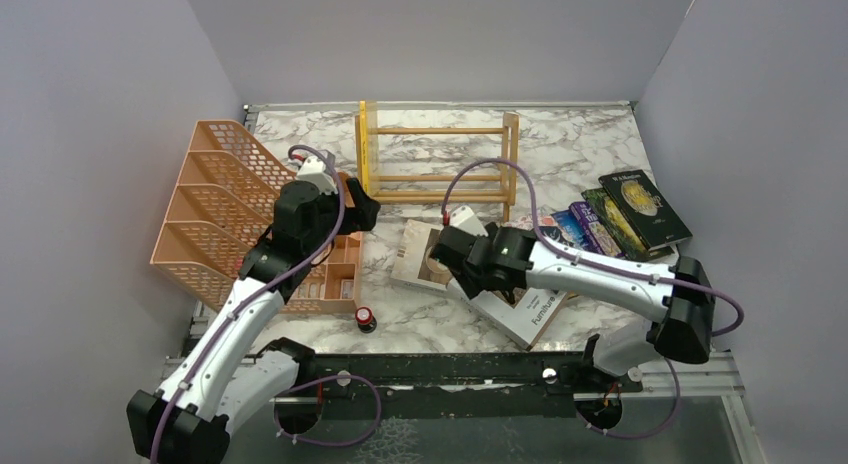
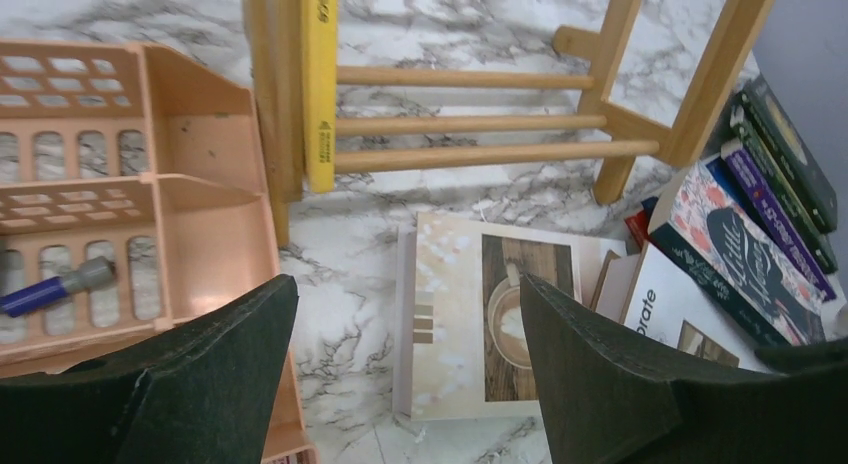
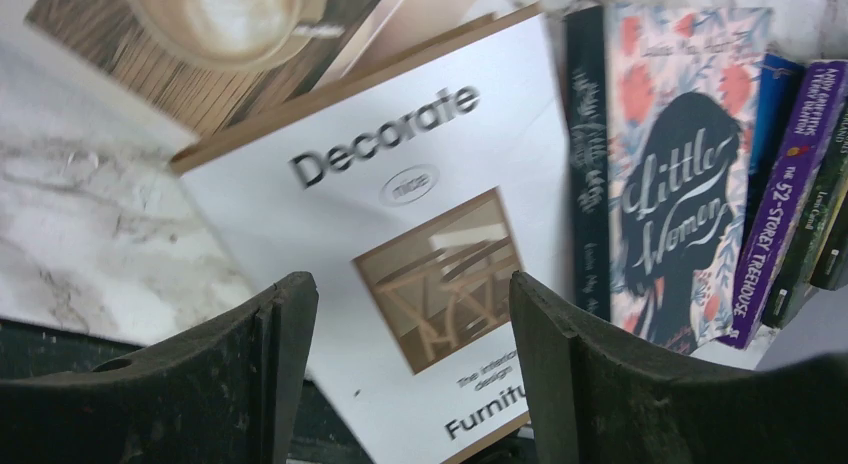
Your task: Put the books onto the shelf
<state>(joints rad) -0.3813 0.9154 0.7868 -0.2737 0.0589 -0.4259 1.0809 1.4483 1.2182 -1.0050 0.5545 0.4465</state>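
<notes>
Marbled white worktop [image 1: 585, 154] lies between plain grey walls. At its back stands the wooden shelf [image 1: 436, 131] [image 2: 470, 77], with a thin yellow book [image 1: 362, 149] [image 2: 320, 84] upright against its left end frame. The rest of the shelf holds nothing.

An orange mesh tray [image 1: 215, 204] [image 2: 190, 134] sits to the left. The left claw [image 1: 362, 210] [image 2: 405, 294] hangs beside the tray's corner, just in front of the shelf's left end, jaws wide apart and empty.

A coffee-cover book [image 1: 412, 259] [image 2: 480, 314] [image 3: 240, 24] lies flat in front of the shelf, with the white "Decorate" book [image 1: 525, 316] [image 3: 400, 174] just to its right. The right claw [image 1: 442, 250] [image 3: 410, 284] hovers over these two, also spread wide and gripping nothing.

Further right the other books overlap in a fanned row: "Little Women" [image 3: 680, 184] [image 2: 740, 254], a purple book [image 3: 790, 184] [image 2: 765, 199] and a dark green book [image 1: 645, 209] with a gold disc.
</notes>
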